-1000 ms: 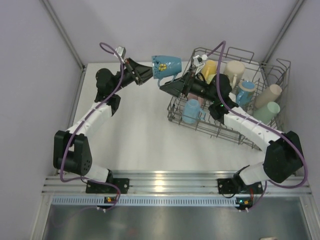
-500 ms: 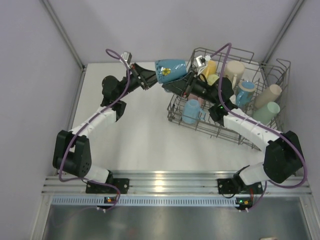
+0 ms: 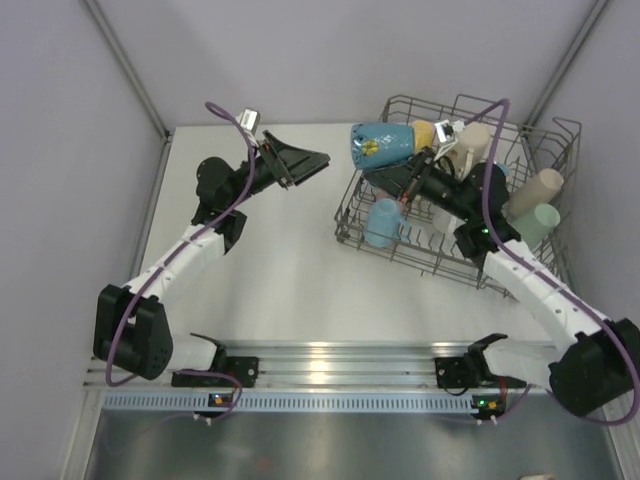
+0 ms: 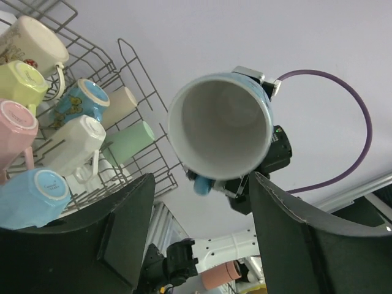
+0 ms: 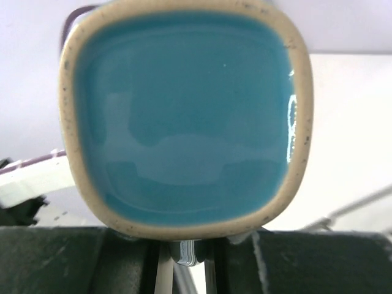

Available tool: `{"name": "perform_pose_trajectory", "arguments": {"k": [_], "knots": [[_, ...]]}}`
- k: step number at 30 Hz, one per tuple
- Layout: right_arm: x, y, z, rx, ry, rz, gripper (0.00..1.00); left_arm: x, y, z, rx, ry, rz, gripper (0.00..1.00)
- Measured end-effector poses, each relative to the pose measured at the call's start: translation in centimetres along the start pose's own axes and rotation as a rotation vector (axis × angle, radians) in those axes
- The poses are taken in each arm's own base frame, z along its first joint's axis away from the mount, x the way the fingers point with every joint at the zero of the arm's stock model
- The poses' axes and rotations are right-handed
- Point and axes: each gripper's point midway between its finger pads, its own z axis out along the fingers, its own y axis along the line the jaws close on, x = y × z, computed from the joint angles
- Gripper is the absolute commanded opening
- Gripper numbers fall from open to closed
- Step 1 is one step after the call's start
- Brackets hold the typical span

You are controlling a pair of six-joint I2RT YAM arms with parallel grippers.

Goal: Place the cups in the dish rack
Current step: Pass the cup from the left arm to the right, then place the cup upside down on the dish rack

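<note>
The blue mug (image 3: 383, 144) with the yellow flower has just changed hands. A moment ago the left gripper (image 3: 318, 160) held it out over the table (image 3: 280, 270) and the right gripper (image 3: 408, 172) waited beside it with its jaws wide. Now the right gripper has the mug. Its jaws are pinched almost shut on the handle (image 5: 180, 252), with the mug's flat bottom right up against its wrist camera.

The left gripper has let go. Its 2 fingers stand well apart with nothing between them, and it hangs back from the mug, pointing at the open mouth.

The mug lies on its side in the air, over the far left corner of the dish rack (image 3: 350, 232). It is not inside yet. Other cups already sit in the rack, like a light blue tumbler (image 3: 383, 222) and a mint green cup (image 3: 541, 222).

I think the pass is done, so the right arm only has to lower the mug into a free spot
</note>
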Motion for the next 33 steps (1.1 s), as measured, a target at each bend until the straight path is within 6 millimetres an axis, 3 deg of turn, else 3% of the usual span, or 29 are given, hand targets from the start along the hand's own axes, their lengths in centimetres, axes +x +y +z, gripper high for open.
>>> {"name": "perform_pose_trajectory", "arguments": {"k": [4, 9, 13, 17, 26, 33], "knots": [[-3.0, -2.6, -4.1, 0.209, -0.04, -0.067, 0.0, 0.2, 0.1, -0.3, -0.027, 0.004, 0.047, 0.72], [-6.4, -8.0, -10.4, 0.632, -0.07, -0.129, 0.0, 0.8, 2.6, -0.6, -0.12, 0.025, 0.055, 0.73], [-4.2, -11.1, -15.0, 0.886, 0.03, -0.157, 0.0, 1.3, 4.1, -1.0, -0.178, 0.041, 0.066, 0.73], [-1.6, -12.6, -18.4, 1.006, 0.205, -0.243, 0.0, 1.7, 4.8, -1.3, -0.209, 0.058, 0.081, 0.73], [1.4, -13.6, -22.4, 0.942, 0.529, -0.509, 0.0, 2.2, 4.5, -1.9, -0.218, 0.084, 0.101, 0.73], [2.0, -14.5, -24.8, 0.86, 0.623, -0.507, 0.0, 2.6, 3.3, -2.5, -0.212, 0.099, 0.122, 0.73]]}}
